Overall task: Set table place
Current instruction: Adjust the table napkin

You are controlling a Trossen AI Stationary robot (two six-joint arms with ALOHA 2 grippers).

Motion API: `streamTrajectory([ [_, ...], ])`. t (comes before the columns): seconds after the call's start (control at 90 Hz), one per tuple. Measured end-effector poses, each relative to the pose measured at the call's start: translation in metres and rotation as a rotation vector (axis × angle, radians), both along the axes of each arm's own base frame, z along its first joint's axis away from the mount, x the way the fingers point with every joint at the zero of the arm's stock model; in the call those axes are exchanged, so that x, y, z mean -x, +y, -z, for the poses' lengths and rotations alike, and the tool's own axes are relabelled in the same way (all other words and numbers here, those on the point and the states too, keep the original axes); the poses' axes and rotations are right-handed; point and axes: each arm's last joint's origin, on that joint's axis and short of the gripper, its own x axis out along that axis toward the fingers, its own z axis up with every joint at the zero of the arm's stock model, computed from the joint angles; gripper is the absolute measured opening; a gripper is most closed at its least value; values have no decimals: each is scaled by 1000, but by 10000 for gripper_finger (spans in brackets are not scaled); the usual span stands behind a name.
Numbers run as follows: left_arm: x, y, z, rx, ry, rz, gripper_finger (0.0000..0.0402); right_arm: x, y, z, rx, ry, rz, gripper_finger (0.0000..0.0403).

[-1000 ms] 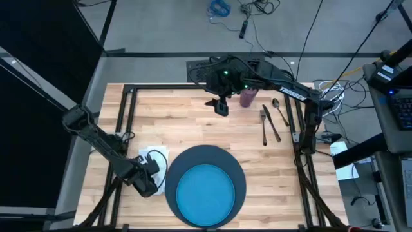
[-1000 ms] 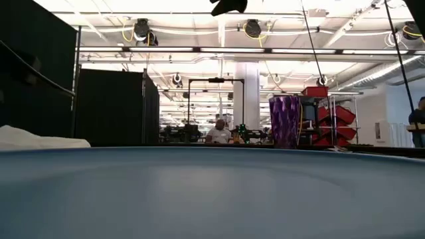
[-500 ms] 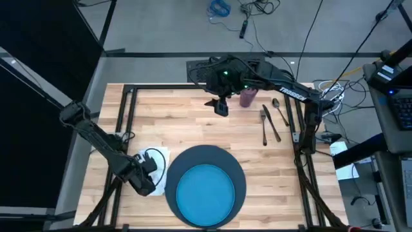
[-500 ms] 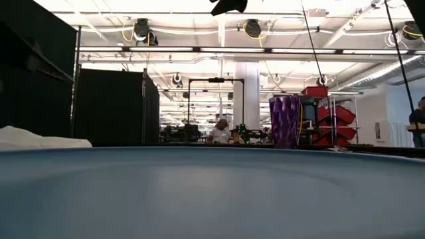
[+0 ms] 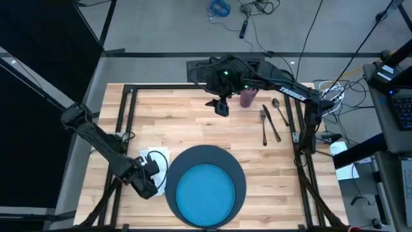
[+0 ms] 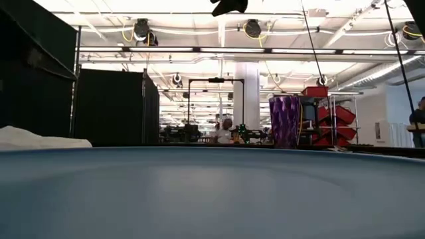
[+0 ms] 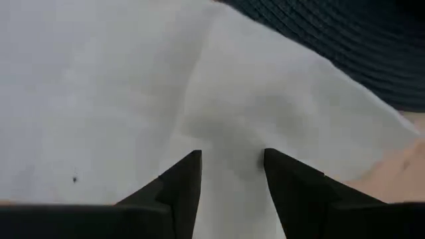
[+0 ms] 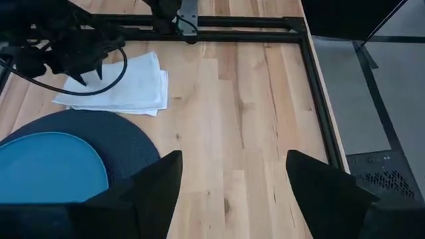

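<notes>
Down at table height the blue plate [image 6: 212,192] fills the whole lower half, so the cutlery and most of the table are hidden there; only a soft white hump of napkin [image 6: 40,138] and the ribbed purple cup [image 6: 285,121] poke above its rim.

From above, the light-wood butcher-block table [image 5: 187,125] with its thin black frame carries the round dark grey charger [image 5: 235,169] near the front edge, the smooth blue plate centred on it. The folded white cloth napkin lies just left of the charger, largely covered by the left pincer [image 5: 147,173]. The left wrist camera shows its two dark fingers [image 7: 182,182] slightly apart, tips down on the cloth, with a soft crease between them; whether they actually pinch it I cannot tell.

The right pincer [image 5: 220,106] hangs over the far middle of the table, fingers [image 8: 156,182] spread wide, holding nothing. The cup stands just right of it. Fork, knife and spoon [image 5: 270,122] lie farther right as thin silver slivers, hard to tell apart.
</notes>
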Motion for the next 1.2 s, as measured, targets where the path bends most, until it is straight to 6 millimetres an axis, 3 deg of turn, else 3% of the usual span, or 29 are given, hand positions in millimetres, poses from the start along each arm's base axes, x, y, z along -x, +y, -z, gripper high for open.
streamTrajectory([
  [0.278, -13, -12, 15, 51, -21, 66, 150, 1, 2, 1, -15, 17, 6, 255],
  [0.522, -9, -10, -11, 85, -33, 64, 150, 1, 2, 1, -16, 17, 6, 255],
  [0.722, -8, -8, -18, 72, -50, 54, 150, 1, 2, 1, -16, 17, 6, 255],
  [0.956, -17, -15, -12, 90, -108, 57, 150, 1, 2, 1, -16, 18, 6, 255],
  [1.2, -26, -22, 9, 55, -80, 77, 150, 1, 2, 1, -16, 18, 6, 255],
])
